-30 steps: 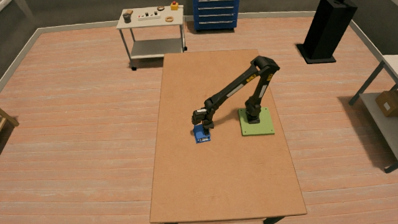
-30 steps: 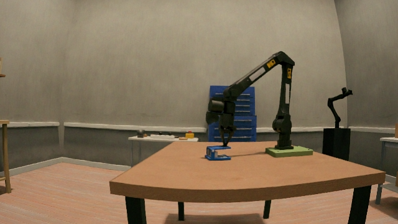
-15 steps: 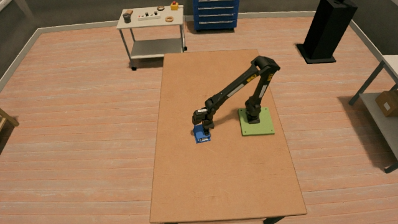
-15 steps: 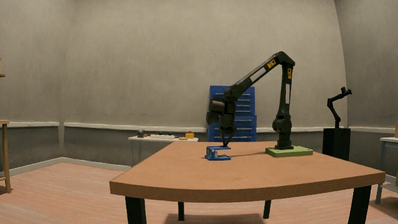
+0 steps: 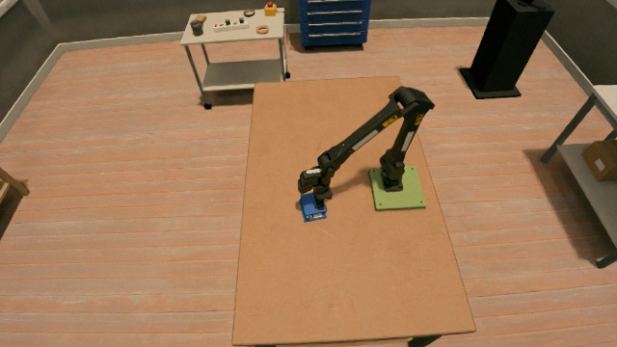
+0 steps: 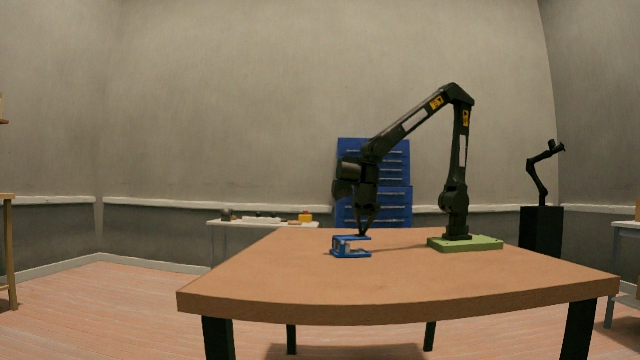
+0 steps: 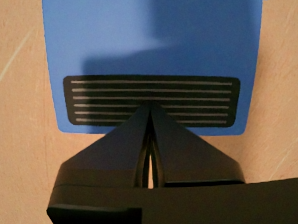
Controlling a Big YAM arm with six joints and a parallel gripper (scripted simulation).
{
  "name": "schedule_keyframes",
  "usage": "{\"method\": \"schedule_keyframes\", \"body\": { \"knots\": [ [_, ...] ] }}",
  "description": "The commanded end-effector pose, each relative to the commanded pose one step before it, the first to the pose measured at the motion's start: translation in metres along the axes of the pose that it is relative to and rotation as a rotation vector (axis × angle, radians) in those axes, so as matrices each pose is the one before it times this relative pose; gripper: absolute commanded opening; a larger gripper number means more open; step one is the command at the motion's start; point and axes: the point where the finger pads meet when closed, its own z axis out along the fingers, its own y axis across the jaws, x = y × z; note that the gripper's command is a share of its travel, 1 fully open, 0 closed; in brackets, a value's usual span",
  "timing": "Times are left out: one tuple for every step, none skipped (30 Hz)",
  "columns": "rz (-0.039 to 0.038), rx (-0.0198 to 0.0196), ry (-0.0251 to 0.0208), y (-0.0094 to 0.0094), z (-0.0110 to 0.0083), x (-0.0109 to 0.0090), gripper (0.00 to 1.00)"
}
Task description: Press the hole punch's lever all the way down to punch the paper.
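The blue hole punch [image 5: 312, 208] stands on the wooden table, left of the arm's green base plate [image 5: 397, 188]. It also shows in the side view [image 6: 350, 245] and fills the wrist view [image 7: 149, 50], with a black ribbed pad [image 7: 152, 100] on its lever. My gripper [image 7: 150, 111] is shut with nothing between the fingers. Its tips [image 6: 362, 233] point straight down onto the ribbed pad at the lever's free end. In the side view the lever lies nearly level above the base. No paper is visible.
A grey cart [image 5: 236, 45] with small items and a blue drawer cabinet [image 5: 335, 21] stand beyond the table's far end. A black pedestal [image 5: 508, 48] stands at the far right. A shelf with a cardboard box [image 5: 601, 160] is at the right.
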Motion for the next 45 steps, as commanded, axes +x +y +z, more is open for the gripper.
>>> {"method": "schedule_keyframes", "body": {
  "knots": [
    [0.00632,0.02877,0.12059,-0.01551,0.04284,0.03672,0.0],
    [0.0,0.0,0.0,0.0,0.0,0.0,0.0],
    [0.0,0.0,0.0,0.0,0.0,0.0,0.0],
    [0.0,0.0,0.0,0.0,0.0,0.0,0.0],
    [0.0,0.0,0.0,0.0,0.0,0.0,0.0],
    [0.0,0.0,0.0,0.0,0.0,0.0,0.0],
    [0.0,0.0,0.0,0.0,0.0,0.0,0.0],
    [0.0,0.0,0.0,0.0,0.0,0.0,0.0],
    [0.0,0.0,0.0,-0.00004,0.00009,0.0001,0.0],
    [0.0,0.0,0.0,-0.0002,0.00048,0.00054,0.0],
    [0.0,0.0,0.0,-0.00036,0.00088,0.00099,0.0],
    [0.0,0.0,0.0,0.0,0.0,0.0,0.0],
    [0.0,0.0,0.0,0.0,0.0,0.0,0.0],
    [0.0,0.0,0.00001,-0.00043,0.00105,0.00117,0.0],
    [0.0,0.0,0.00001,-0.00036,0.00089,0.00099,0.0],
    [0.0,0.0,0.00001,-0.0002,0.00048,0.00054,0.0],
    [0.0,0.0,0.0,-0.00004,0.00009,0.00011,0.0],
    [0.0,0.0,0.0,0.0,0.0,0.0,0.0],
    [0.0,0.0,0.0,0.0,0.0,0.0,0.0],
    [0.0,0.0,0.0,0.0,0.0,0.0,0.0],
    [0.0,0.0,0.0,0.0,0.0,0.0,0.0],
    [0.0,0.0,0.0,0.0,0.0,0.0,0.0],
    [0.0,0.0,0.0,0.0,0.0,0.0,0.0],
    [0.0,0.0,0.0,0.0,0.0,0.0,0.0],
    [0.0,0.0,0.0,0.0,0.0,0.0,0.0],
    [0.0,0.0,0.0,0.0,0.0,0.0,0.0],
    [0.0,0.0,0.0,0.0,0.0,0.0,0.0],
    [0.0,0.0,0.0,0.0,0.0,0.0,0.0],
    [0.0,0.0,0.0,0.0,0.0,0.0,0.0],
    [0.0,0.0,0.0,0.0,0.0,0.0,0.0],
    [0.0,0.0,0.0,0.0,0.0,0.0,0.0],
    [0.0,0.0,0.0,0.0,0.0,0.0,0.0],
    [0.0,0.0,0.0,0.0,0.0,0.0,0.0],
    [0.0,0.0,0.0,0.0,0.0,0.0,0.0],
    [0.0,0.0,0.0,0.0,0.0,0.0,0.0],
    [0.0,0.0,0.0,0.0,0.0,0.0,0.0],
    [0.0,0.0,0.0,0.0,0.0,0.0,0.0],
    [0.0,0.0,0.0,0.0,0.0,0.0,0.0],
    [0.0,0.0,0.0,0.0,0.0,0.0,0.0],
    [0.0,0.0,0.0,0.0,0.0,0.0,0.0],
    [0.0,0.0,0.0,0.0,0.0,0.0,0.0],
    [0.0,0.0,0.0,0.0,0.0,0.0,0.0],
    [0.0,0.0,0.0,0.0,0.0,0.0,0.0],
    [0.0,0.0,0.0,0.0,0.0,0.0,0.0],
    [0.0,0.0,0.0,0.0,0.0,0.0,0.0]
  ]
}}
